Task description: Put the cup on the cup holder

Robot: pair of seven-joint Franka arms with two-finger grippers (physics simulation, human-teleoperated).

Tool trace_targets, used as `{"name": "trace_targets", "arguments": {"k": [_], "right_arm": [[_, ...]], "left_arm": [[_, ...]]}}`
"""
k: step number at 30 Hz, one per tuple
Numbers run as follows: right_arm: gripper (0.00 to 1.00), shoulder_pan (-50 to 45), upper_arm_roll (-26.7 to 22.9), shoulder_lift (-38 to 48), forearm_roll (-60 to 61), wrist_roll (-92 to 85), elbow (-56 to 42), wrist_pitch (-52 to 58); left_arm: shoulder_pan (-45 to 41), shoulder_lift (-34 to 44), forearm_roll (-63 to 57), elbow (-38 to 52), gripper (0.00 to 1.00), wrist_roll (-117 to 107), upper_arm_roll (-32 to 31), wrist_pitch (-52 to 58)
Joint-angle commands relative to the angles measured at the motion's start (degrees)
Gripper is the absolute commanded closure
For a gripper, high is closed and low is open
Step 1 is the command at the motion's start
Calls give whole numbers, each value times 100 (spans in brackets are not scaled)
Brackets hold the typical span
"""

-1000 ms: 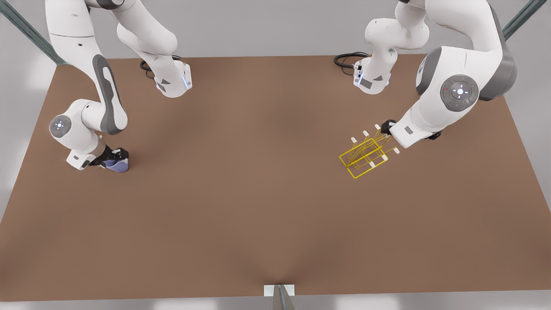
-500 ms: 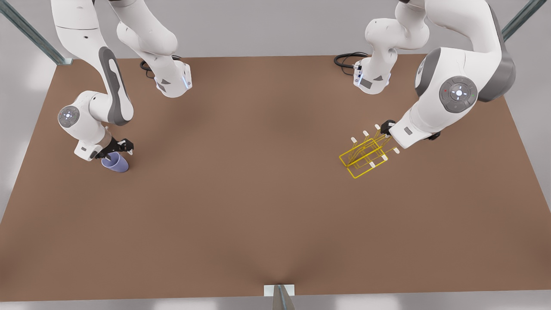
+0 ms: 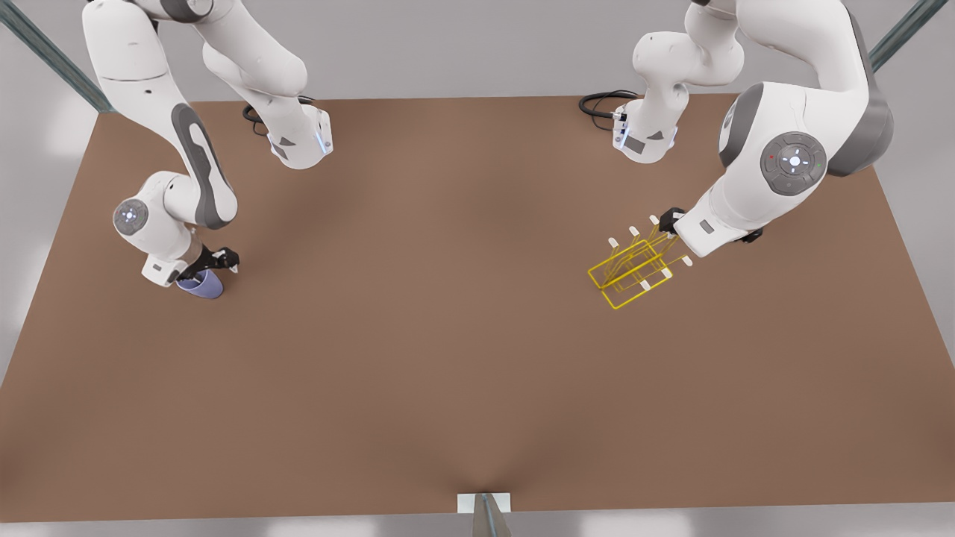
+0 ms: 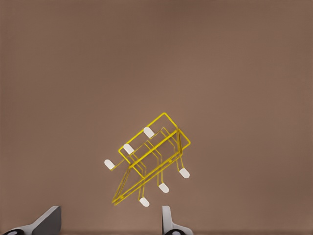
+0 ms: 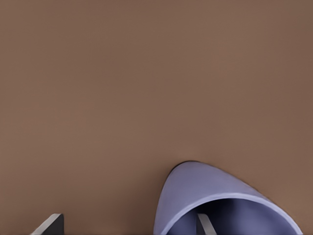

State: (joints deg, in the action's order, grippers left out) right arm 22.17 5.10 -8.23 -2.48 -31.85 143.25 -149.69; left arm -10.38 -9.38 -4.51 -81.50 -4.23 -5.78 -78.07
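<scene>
Our right end effector straddles the cup at its rim, still open, one finger inside, ready to lift it off the surface, while our left end effector waits, fingers spread, above the cup holder.

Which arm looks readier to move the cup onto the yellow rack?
The right arm: its gripper sits at the cup, one finger inside the rim. The left gripper hovers open over the cup holder, far from it.
</scene>
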Motion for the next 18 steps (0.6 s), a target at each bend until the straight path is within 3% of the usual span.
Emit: {"name": "trace_targets", "arguments": {"k": [1, 3, 4, 6, 9, 10, 18], "right_arm": [[0, 41, 0, -65, 11, -120, -25, -184], [0, 41, 0, -91, 2, -120, -51, -193], [18, 41, 0, -91, 2, -120, -60, -193], [43, 41, 0, -91, 11, -120, -95, -193], [64, 50, 0, -135, 2, -129, -139, -184], [78, 50, 0, -127, 2, -190, -139, -184], [79, 86, 9, -48, -121, -208, -587, 572]], "left_arm": [[1, 6, 2, 2, 0, 1, -2, 3], [1, 6, -7, 2, 0, 1, -2, 3], [1, 6, -7, 2, 0, 1, -2, 3], [-8, 6, -6, 2, 0, 1, -2, 3], [-8, 6, -7, 2, 0, 1, -2, -6], [-8, 6, -7, 2, 0, 1, -2, -6], [-8, 6, -7, 2, 0, 1, -11, -6]]}}
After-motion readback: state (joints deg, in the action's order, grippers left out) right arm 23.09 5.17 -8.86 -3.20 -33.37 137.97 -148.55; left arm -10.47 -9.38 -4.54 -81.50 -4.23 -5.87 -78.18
